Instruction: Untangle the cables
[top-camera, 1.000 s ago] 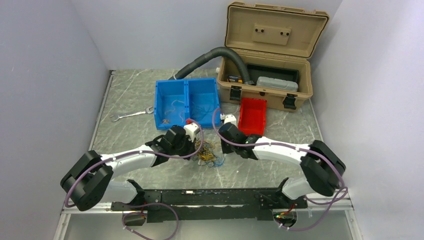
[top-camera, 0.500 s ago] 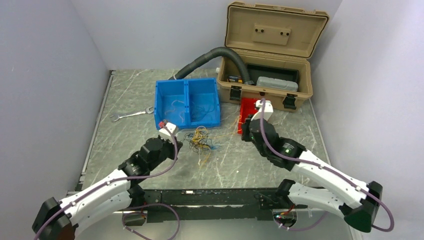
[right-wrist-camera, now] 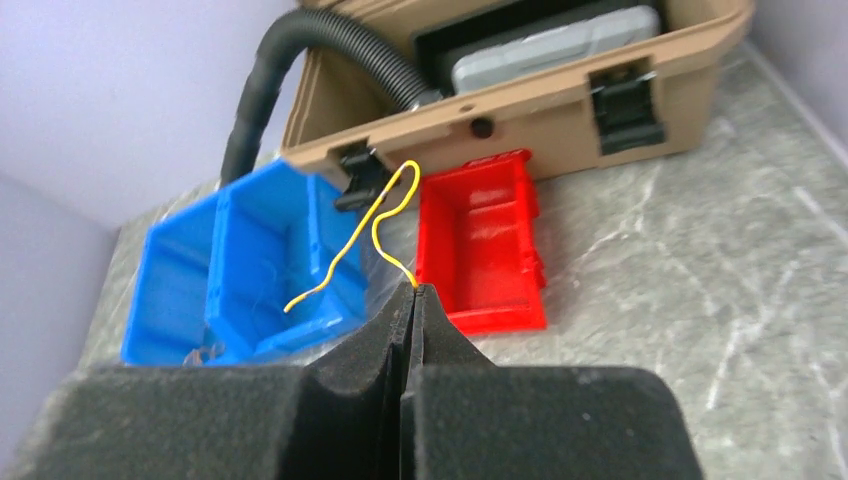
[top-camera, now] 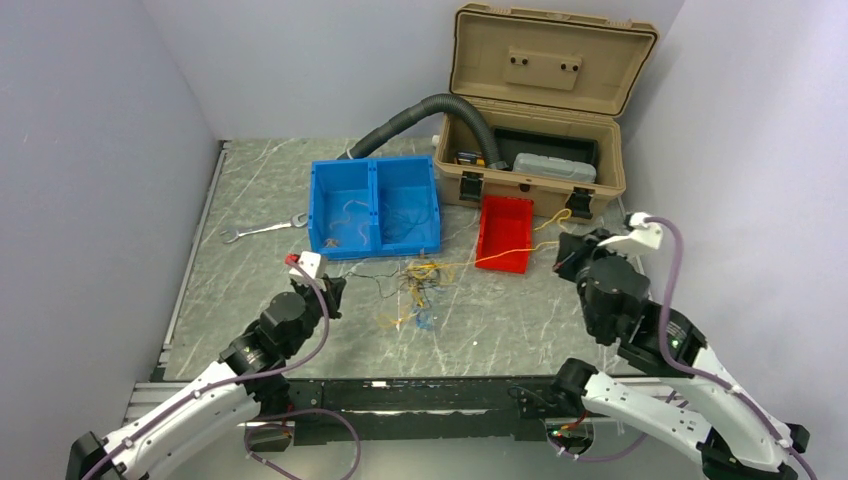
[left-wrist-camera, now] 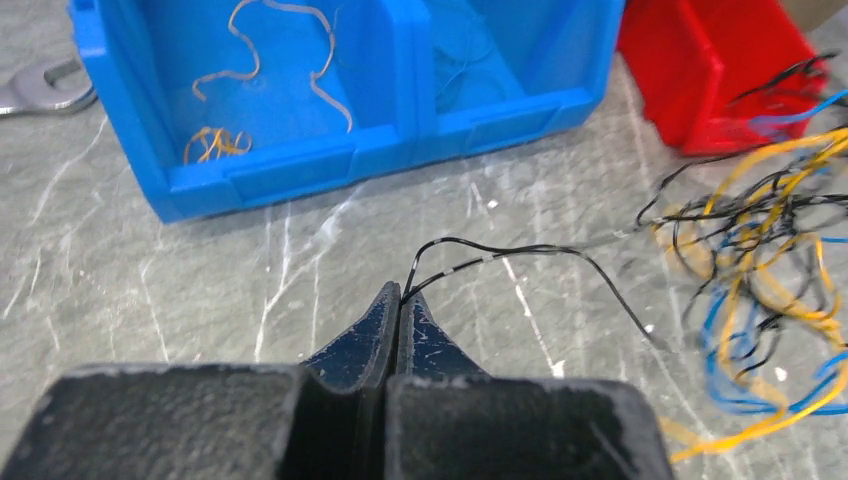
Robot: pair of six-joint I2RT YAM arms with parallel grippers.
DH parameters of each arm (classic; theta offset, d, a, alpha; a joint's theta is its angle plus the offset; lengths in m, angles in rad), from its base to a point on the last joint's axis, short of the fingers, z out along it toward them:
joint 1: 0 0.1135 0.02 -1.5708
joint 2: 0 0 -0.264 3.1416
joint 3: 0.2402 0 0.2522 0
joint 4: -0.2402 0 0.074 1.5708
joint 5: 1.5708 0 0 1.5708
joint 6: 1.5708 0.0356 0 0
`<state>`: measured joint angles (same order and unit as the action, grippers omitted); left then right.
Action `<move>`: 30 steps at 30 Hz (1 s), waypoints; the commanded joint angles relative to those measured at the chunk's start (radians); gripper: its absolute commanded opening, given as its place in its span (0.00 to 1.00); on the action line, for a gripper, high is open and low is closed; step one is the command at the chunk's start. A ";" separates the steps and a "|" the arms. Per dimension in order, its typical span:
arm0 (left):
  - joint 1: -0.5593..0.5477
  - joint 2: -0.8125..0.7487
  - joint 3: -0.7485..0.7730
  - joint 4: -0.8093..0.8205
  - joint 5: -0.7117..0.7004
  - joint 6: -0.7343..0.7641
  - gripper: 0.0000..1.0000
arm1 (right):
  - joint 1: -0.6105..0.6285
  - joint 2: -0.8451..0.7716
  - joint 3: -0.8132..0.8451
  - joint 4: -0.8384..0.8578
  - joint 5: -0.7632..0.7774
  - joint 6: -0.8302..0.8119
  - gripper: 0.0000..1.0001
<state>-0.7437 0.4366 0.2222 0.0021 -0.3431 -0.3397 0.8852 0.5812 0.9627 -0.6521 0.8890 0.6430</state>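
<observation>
The cables (top-camera: 420, 290) lie knotted at the centre of the table (top-camera: 250, 280), at 6 o'clock from the blue bin (top-camera: 376, 165). The two arms seem set on opposite sides to draw single strands out of the knot. The left gripper (left-wrist-camera: 400, 300), at the knot's 9 o'clock, is clenched on a black wire (left-wrist-camera: 500, 250), its arm reaching low towards 1 o'clock. The right gripper (right-wrist-camera: 415, 292), at 2 o'clock past the red bin (top-camera: 505, 200), pinches a yellow wire (right-wrist-camera: 372, 232), wrist raised and elbow folded back.
</observation>
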 commanded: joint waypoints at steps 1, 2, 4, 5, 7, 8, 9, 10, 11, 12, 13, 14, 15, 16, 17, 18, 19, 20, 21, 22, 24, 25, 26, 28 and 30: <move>0.003 0.068 0.039 -0.049 -0.075 -0.027 0.00 | 0.000 0.003 0.125 -0.222 0.235 0.087 0.00; 0.003 0.081 0.048 -0.060 -0.085 -0.034 0.00 | 0.001 0.009 0.164 -0.276 0.264 0.117 0.00; 0.002 0.096 0.061 -0.078 -0.110 -0.046 0.00 | 0.000 0.012 0.208 -0.344 0.298 0.147 0.00; 0.002 0.096 0.063 -0.086 -0.121 -0.054 0.00 | 0.001 0.005 0.220 -0.357 0.306 0.145 0.00; 0.002 0.080 0.057 -0.095 -0.141 -0.065 0.00 | 0.001 -0.018 0.223 -0.348 0.311 0.115 0.00; 0.002 0.067 0.055 -0.102 -0.152 -0.072 0.00 | 0.000 -0.028 0.220 -0.341 0.311 0.107 0.00; 0.002 0.053 0.052 -0.109 -0.165 -0.079 0.00 | 0.000 -0.037 0.219 -0.342 0.312 0.107 0.00; 0.002 0.036 0.049 -0.119 -0.180 -0.086 0.00 | 0.000 -0.042 0.219 -0.345 0.319 0.107 0.00; 0.003 0.019 0.049 -0.133 -0.206 -0.094 0.00 | 0.000 -0.042 0.222 -0.388 0.336 0.141 0.00; 0.002 0.004 0.048 -0.149 -0.236 -0.107 0.00 | 0.001 -0.038 0.235 -0.462 0.361 0.211 0.00; 0.002 -0.013 0.052 -0.178 -0.270 -0.127 0.00 | 0.000 -0.027 0.256 -0.558 0.391 0.317 0.00; 0.002 -0.036 0.060 -0.215 -0.322 -0.157 0.00 | 0.001 -0.012 0.282 -0.684 0.420 0.443 0.00; 0.003 -0.051 0.065 -0.259 -0.376 -0.196 0.00 | 0.000 0.002 0.304 -0.799 0.444 0.579 0.00; 0.002 -0.066 0.069 -0.303 -0.431 -0.237 0.00 | 0.000 0.010 0.315 -0.839 0.459 0.629 0.00; 0.003 -0.080 0.069 -0.342 -0.480 -0.303 0.00 | 0.001 0.010 0.315 -0.844 0.461 0.630 0.00; 0.003 -0.090 0.069 -0.372 -0.512 -0.341 0.00 | 0.000 0.007 0.307 -0.839 0.454 0.637 0.00; 0.003 -0.096 0.067 -0.386 -0.530 -0.357 0.00 | 0.001 0.002 0.294 -0.792 0.446 0.605 0.00; 0.002 -0.102 0.064 -0.386 -0.531 -0.355 0.00 | 0.000 -0.007 0.273 -0.722 0.429 0.527 0.00; 0.002 -0.103 0.062 -0.373 -0.525 -0.343 0.00 | 0.000 -0.019 0.245 -0.625 0.409 0.428 0.00; 0.003 -0.100 0.060 -0.362 -0.516 -0.332 0.00 | 0.000 -0.031 0.216 -0.530 0.379 0.339 0.00; 0.002 -0.085 0.062 -0.344 -0.499 -0.313 0.00 | 0.001 -0.053 0.159 -0.365 0.307 0.172 0.00; 0.002 -0.077 0.064 -0.335 -0.481 -0.296 0.00 | 0.001 -0.060 0.138 -0.311 0.270 0.113 0.00; 0.003 -0.068 0.065 -0.314 -0.451 -0.259 0.00 | 0.000 -0.063 0.114 -0.264 0.236 0.057 0.00; 0.002 -0.052 0.056 -0.233 -0.340 -0.152 0.00 | 0.001 -0.066 0.084 -0.176 0.143 -0.034 0.00; 0.002 -0.041 0.048 -0.150 -0.197 -0.069 0.00 | 0.000 -0.045 0.063 -0.124 0.047 -0.081 0.00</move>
<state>-0.7437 0.3725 0.2615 -0.3016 -0.7372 -0.5697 0.8852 0.5243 1.0569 -1.0084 1.1172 0.7860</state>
